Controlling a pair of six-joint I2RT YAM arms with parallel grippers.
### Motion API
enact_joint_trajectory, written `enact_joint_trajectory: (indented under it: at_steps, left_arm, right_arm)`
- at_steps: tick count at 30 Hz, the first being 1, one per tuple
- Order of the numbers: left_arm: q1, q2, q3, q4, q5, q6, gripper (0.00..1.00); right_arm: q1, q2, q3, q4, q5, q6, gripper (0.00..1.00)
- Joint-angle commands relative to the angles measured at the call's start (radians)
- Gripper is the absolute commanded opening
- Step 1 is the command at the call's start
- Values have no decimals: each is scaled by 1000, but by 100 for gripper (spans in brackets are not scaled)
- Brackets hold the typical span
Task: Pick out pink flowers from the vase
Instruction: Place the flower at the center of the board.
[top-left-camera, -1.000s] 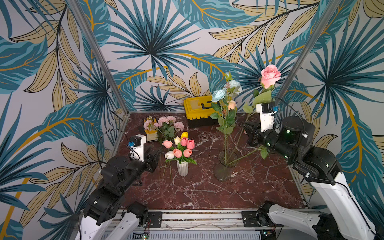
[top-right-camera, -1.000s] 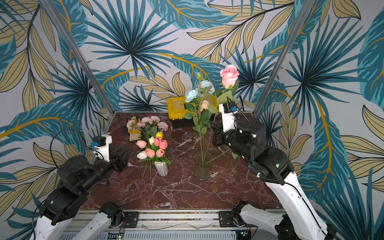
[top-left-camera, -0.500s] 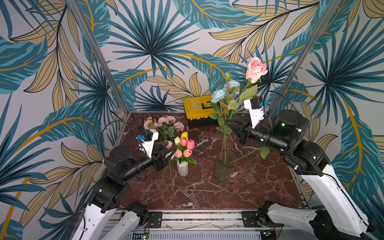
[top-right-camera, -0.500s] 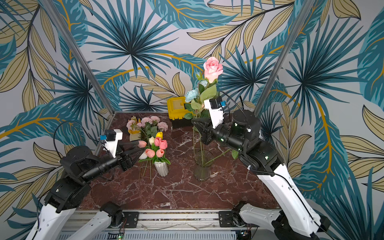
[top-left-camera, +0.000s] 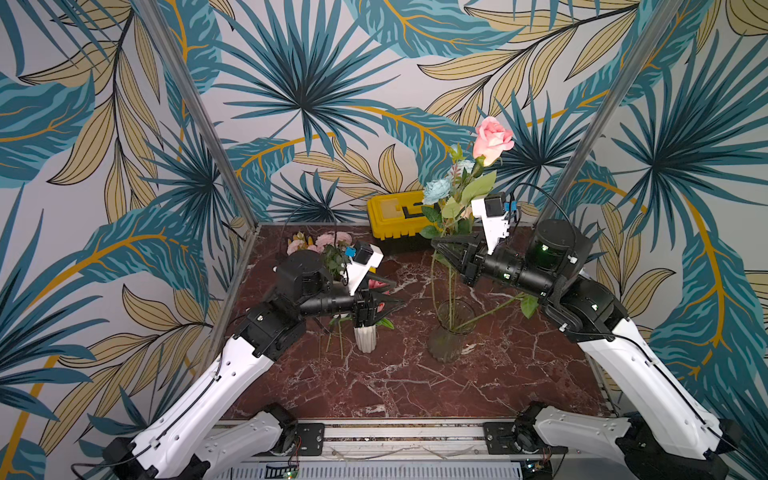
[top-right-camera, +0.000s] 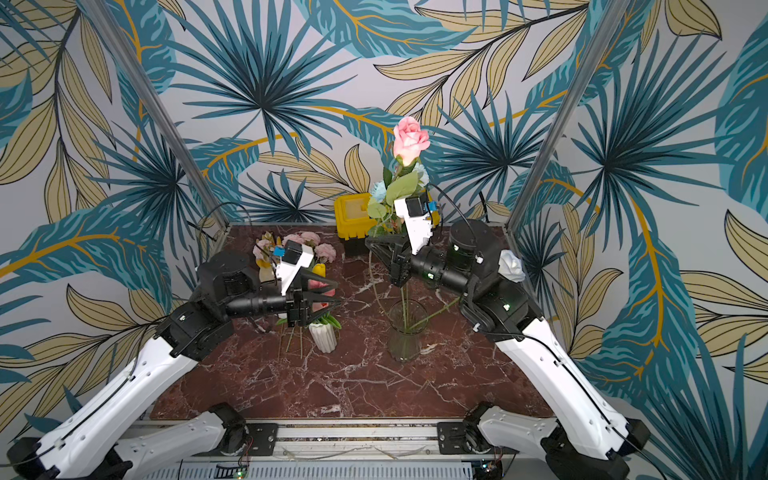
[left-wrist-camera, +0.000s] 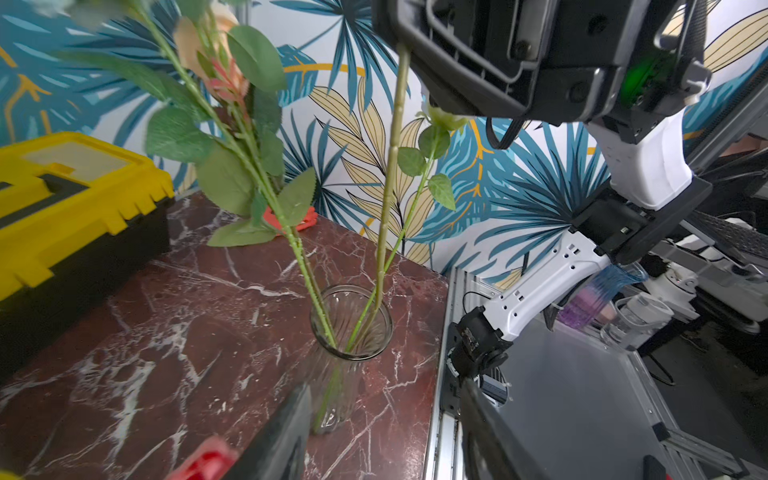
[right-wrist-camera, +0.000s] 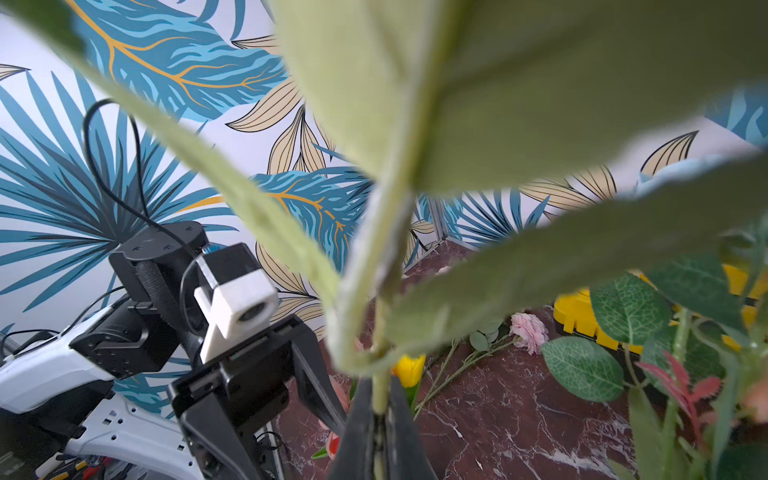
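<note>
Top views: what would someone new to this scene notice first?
The pale pink long-stemmed rose towers above everything right of centre, its stem pinched in the shut right gripper and its foot in the clear ribbed glass vase. Left of it, the open left gripper hovers by the small white ribbed vase, all against loud palm-leaf wallpaper.

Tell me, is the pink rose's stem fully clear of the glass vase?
No, the pink rose's stem, gripped by the right tool, runs down inside the glass vase.

Clear ribbed glass vase (top-left-camera: 444, 351); glossy veined marble tabletop (top-left-camera: 415, 386)
</note>
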Motion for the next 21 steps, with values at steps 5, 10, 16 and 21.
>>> enact_joint_trajectory:
  at_steps: [5, 10, 16, 21]
  left_arm:
    - [-87, 108, 101, 137, -64, 28, 56]
    - [-121, 176, 127, 191, -106, 31, 52]
    - [-132, 231, 159, 248, -122, 21, 40]
    - [-143, 258, 178, 284, -104, 23, 16]
  right_arm:
    - [2, -4, -16, 1, -10, -3, 5]
    - [1, -13, -25, -19, 10, -14, 5]
    - [2, -25, -24, -37, 27, -23, 5]
    - [2, -38, -24, -60, 51, -40, 5]
